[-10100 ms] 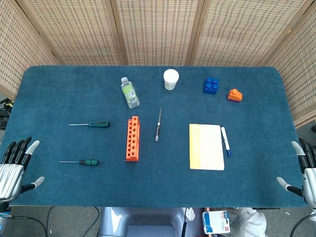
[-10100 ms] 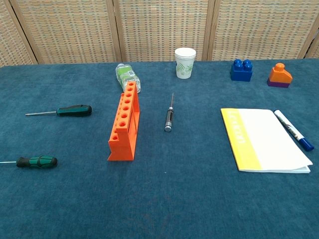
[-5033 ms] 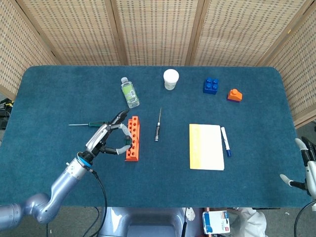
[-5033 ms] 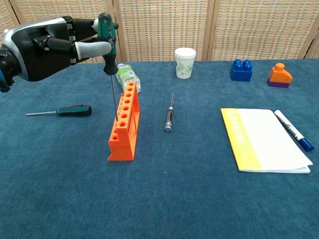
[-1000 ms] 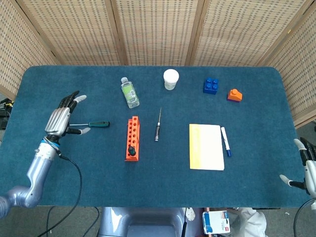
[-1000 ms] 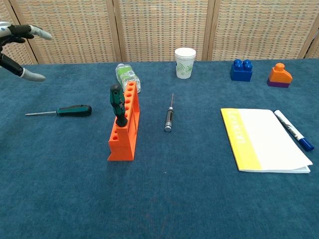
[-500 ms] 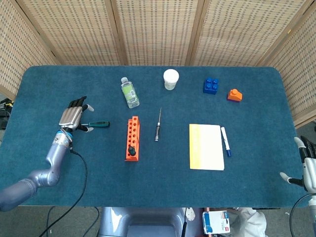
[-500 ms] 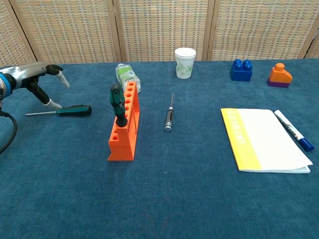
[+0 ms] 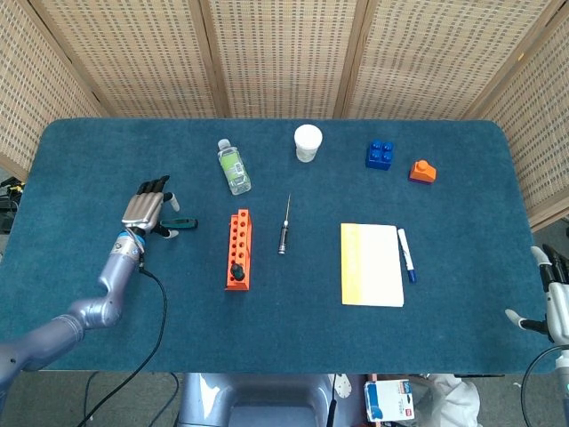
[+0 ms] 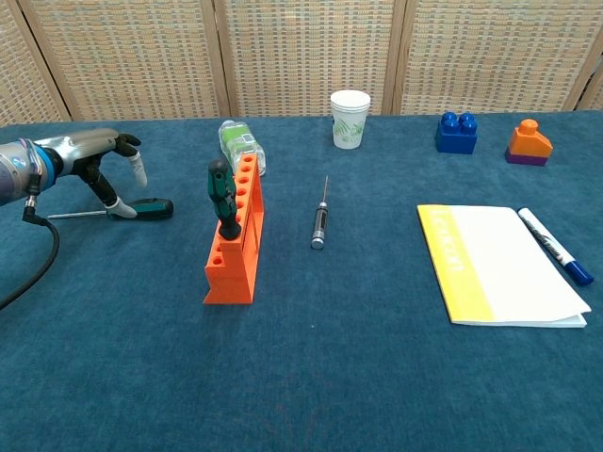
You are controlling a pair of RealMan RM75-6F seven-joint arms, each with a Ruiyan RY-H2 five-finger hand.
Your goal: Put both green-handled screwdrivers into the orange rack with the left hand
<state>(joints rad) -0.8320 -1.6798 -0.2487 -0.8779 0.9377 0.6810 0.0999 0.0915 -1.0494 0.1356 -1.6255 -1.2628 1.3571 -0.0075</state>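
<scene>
Screwdriver in rack: green-and-black handle stands upright in a near hole of the orange rack, handle above the rack's top.
Rack: long orange block with a row of holes, lying on the blue surface, its length running away from the robot.
Right hand: low at the surface's near right edge in the head view; fingers spread apart, holding nothing.
Notebook: yellow-and-white, flat on the right side, with a blue-capped marker just beside its right edge.
Second screwdriver: lies flat on the surface left of the rack, well apart from it, green handle toward the rack, metal shaft pointing left.
Left hand: arched over that screwdriver where handle meets shaft; fingers apart, one fingertip down beside the handle's left end, not closed around it. Contact cannot be told.
Black precision driver: lies right of the rack, tip pointing away.
Bottle: clear with a green label, on its side just beyond the rack's far end.
Paper cup: upright, far centre.
Blue brick: far right.
Orange-and-purple block: right of the blue brick.
</scene>
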